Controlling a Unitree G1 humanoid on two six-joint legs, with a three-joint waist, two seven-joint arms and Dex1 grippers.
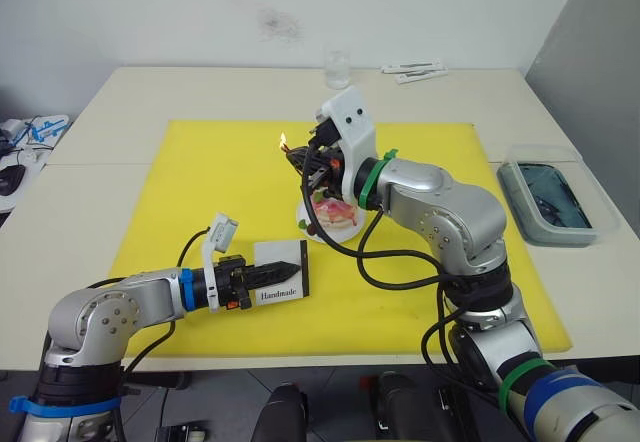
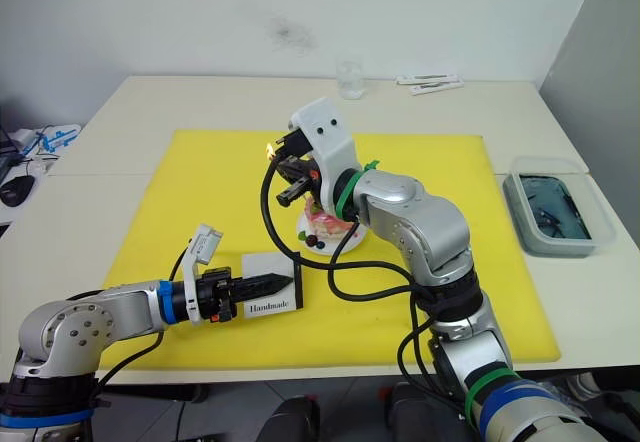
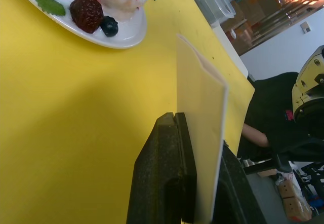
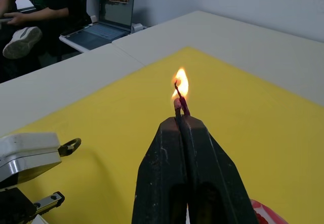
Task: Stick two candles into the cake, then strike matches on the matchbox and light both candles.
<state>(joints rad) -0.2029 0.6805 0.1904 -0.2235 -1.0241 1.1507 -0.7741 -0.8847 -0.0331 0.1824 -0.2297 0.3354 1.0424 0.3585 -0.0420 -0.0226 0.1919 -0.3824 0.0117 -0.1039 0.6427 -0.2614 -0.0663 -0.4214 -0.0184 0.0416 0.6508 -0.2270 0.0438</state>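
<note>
My right gripper [image 1: 300, 162] is shut on a burning match [image 4: 179, 105], its flame [image 1: 283, 142] held just above and to the left of the pink cake [image 1: 335, 210] on its white plate [image 1: 305, 224]. The arm hides part of the cake, and the candles are hidden from me. Nearer the front of the mat, my left gripper [image 1: 290, 265] is shut on the white "Handmade" matchbox [image 1: 285, 277], held on edge between the fingers in the left wrist view [image 3: 200, 97]. That view also catches the plate's rim [image 3: 126, 31] with a dark berry [image 3: 86, 11].
A yellow mat [image 1: 200, 182] covers the table's middle. A clear glass [image 1: 337, 67] and white packets [image 1: 415, 70] stand at the back edge. A grey container [image 1: 550, 202] sits at the right. A seated person [image 4: 30, 6] and a laptop [image 4: 109, 11] are beyond the table.
</note>
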